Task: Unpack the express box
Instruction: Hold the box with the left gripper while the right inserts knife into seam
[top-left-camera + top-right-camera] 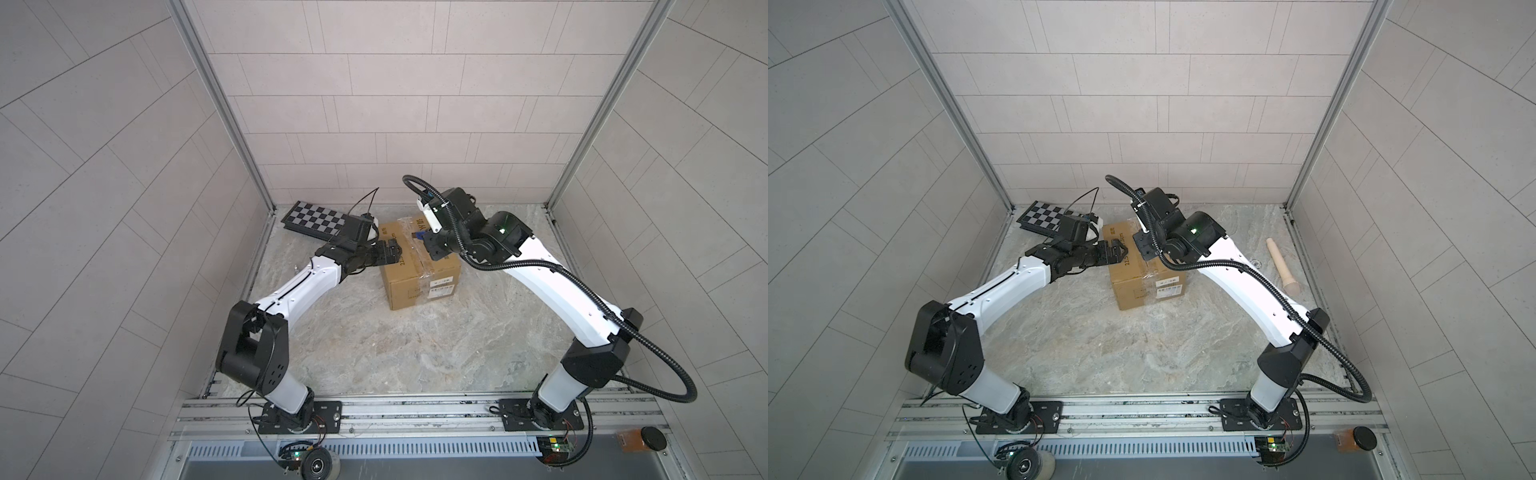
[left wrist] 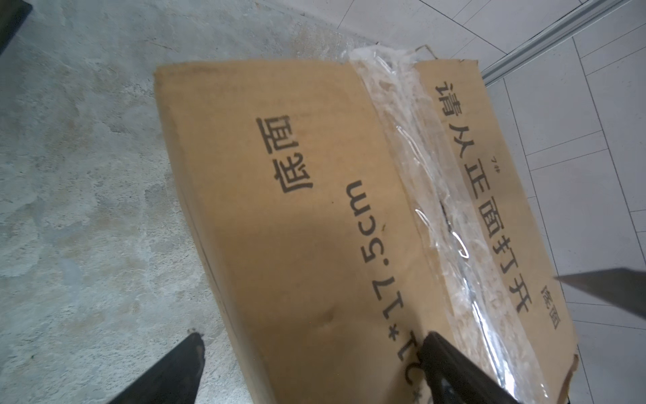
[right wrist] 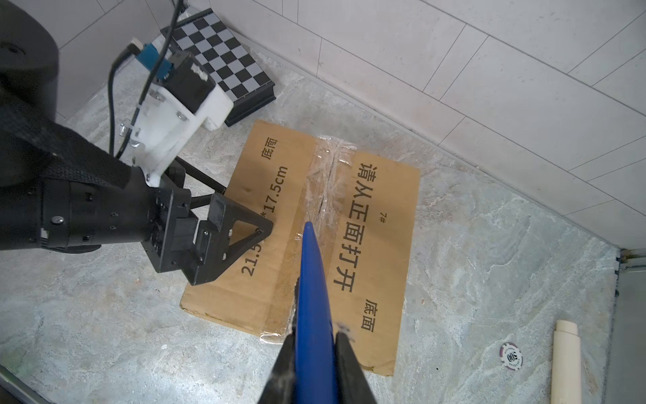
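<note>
Box [image 1: 415,286] sits on counter [image 1: 415,357], rear centre, taped seam up. Left fingers [image 3: 220,211] spread wide, holding nothing: one tip on box top, other off its side edge. Right fingers [image 3: 353,370] clamped on blue blade [image 3: 311,280], blade tip at the tape [image 3: 325,182].

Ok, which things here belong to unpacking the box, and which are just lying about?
In the job: express box, its clear tape, blue tool gripped in the right end effector, open left end effector at the box.
Lying about: chequered board, beige rod, poker chip.
</note>
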Controlling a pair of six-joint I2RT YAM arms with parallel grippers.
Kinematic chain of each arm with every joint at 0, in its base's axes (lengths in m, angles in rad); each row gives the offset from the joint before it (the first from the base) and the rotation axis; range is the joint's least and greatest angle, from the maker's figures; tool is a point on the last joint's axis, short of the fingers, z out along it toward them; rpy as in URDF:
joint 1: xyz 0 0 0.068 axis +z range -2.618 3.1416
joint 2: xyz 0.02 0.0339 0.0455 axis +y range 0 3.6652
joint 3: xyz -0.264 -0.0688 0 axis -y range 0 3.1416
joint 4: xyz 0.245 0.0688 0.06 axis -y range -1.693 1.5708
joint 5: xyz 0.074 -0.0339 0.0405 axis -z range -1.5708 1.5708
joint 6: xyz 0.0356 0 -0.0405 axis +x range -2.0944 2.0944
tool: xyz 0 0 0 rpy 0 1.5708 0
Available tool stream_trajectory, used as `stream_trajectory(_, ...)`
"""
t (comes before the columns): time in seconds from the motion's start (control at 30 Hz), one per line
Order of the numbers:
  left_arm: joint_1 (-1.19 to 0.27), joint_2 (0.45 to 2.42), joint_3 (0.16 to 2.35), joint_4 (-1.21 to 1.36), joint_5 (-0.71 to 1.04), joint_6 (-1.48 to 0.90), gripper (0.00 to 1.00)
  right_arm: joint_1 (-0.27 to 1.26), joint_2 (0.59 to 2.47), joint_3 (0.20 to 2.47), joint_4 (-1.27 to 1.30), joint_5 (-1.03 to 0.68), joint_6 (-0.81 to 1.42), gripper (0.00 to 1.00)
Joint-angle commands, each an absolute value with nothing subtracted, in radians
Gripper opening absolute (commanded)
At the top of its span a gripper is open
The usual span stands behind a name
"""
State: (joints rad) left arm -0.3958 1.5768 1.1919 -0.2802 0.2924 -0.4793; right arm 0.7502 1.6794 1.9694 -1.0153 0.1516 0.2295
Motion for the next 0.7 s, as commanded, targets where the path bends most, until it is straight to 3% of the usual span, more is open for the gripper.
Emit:
stream_trajectory(0.0, -0.392, 1.624, 1.186, -0.42, 0.176, -0.445, 1.0, 0.76, 1.708, 1.971, -1.004, 0.208, 0.239, 0.0)
stream_trajectory(0.67, -0.38, 1.604, 1.191, -0.392, 0.236, -0.457, 1.0, 0.78, 1.793, 1.959, -0.988, 0.262, 0.207, 0.0)
